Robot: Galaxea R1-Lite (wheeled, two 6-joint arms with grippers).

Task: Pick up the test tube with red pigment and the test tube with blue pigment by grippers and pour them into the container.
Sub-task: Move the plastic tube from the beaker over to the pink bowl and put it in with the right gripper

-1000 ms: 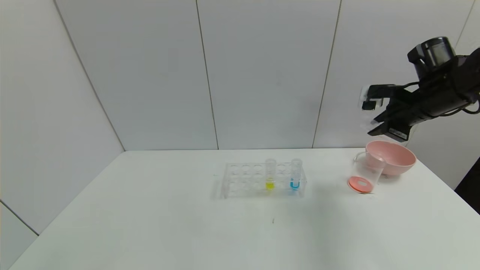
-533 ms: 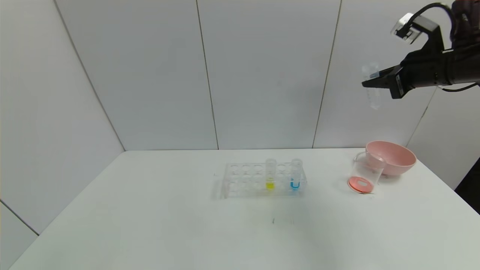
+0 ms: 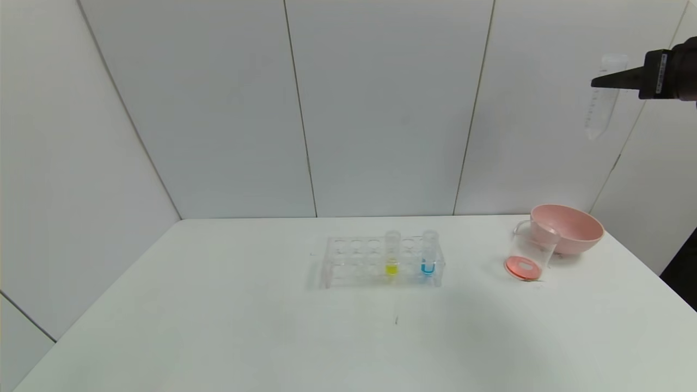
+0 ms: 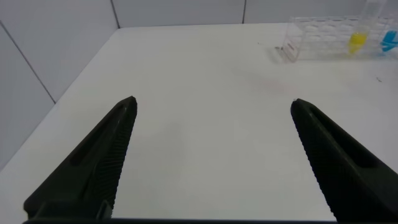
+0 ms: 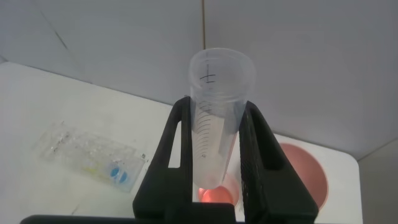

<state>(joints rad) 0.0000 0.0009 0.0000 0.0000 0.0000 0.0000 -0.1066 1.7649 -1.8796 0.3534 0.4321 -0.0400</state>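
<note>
Risk: right gripper (image 3: 599, 84) clamped an emptied test tube (image 3: 598, 111) high above the beaker (image 3: 531, 253).
We feared drips; left gripper (image 4: 211, 155) sat spread, blue tube (image 3: 429, 253) unpoured.

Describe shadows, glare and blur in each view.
Head view: soft even light, faint shadow beside the rack; the empty tube nearly vanishes against the wall. Left wrist view: left gripper fingers loom large and soft. Right wrist view: right gripper backlit, tube sharp.

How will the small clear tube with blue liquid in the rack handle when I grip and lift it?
The small clear tube with blue liquid is probably light, holding little liquid. Its smooth round wall may slip between the fingers. Open-topped, it would likely spill if tilted while leaving the clear plastic rack.
</note>
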